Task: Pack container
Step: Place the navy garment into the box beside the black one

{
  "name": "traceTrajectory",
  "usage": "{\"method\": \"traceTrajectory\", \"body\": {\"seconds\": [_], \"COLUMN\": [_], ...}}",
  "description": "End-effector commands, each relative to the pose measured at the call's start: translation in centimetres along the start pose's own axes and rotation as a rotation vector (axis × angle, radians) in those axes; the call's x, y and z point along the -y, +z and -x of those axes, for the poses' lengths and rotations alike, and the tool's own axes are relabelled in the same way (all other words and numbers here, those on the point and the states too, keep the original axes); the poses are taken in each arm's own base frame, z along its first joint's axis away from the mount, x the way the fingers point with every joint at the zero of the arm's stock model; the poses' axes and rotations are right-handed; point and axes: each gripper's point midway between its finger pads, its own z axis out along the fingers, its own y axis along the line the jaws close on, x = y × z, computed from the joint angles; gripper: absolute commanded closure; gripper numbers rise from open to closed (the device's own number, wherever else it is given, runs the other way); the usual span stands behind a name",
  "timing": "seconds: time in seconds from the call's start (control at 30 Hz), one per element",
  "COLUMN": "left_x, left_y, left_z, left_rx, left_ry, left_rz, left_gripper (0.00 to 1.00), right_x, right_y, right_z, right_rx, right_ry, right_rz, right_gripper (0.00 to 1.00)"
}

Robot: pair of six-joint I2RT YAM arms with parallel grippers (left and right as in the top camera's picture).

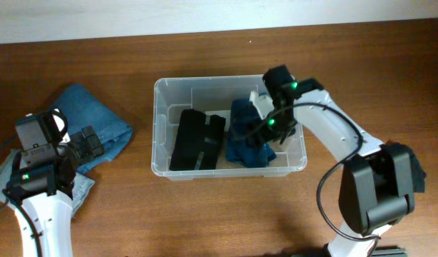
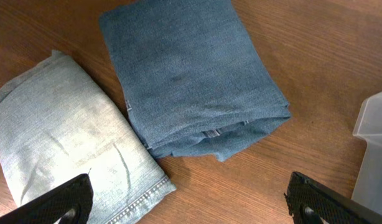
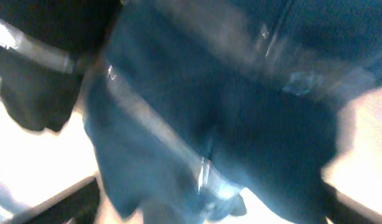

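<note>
The clear container [image 1: 159, 128] stands mid-table. Inside it lie a folded black garment [image 1: 196, 139] on the left and a dark blue garment [image 1: 245, 135] on the right. My right gripper [image 1: 274, 130] is down in the container over the dark blue garment [image 3: 228, 112], which fills the blurred right wrist view. Its fingers are spread wide at the frame's bottom corners, with the cloth between them [image 3: 206, 208]. My left gripper [image 2: 191, 202] is open and empty above the table, just in front of folded mid-blue jeans [image 2: 191, 74] and light-blue jeans [image 2: 60, 140].
The mid-blue jeans [image 1: 94, 118] and light-blue jeans [image 1: 5, 182] lie left of the container, whose corner shows in the left wrist view [image 2: 374, 149]. A dark cloth [image 1: 419, 171] lies behind the right arm's base. A pale wall runs along the table's far edge.
</note>
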Motion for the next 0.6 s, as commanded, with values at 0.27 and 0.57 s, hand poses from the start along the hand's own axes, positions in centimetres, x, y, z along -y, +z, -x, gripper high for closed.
{"method": "traceTrajectory", "body": {"seconds": [0.27,0.57], "left_x": [0.0,0.0], "left_y": [-0.3,-0.3], "left_z": [0.7,0.8], "left_rx": [0.018,0.023], "left_ry": [-0.012,-0.012], "left_rz": [-0.006,-0.006], "left_gripper": [0.01,0.01], "right_x": [5.1,18.3], "right_y": [-24.9,-27.6], "right_z": [2.4,-9.5], "right_rx": [0.604,0.64], "right_ry": [0.24,0.803], "right_rz": [-0.325,-0.247], "right_gripper": [0.02,0.01]}}
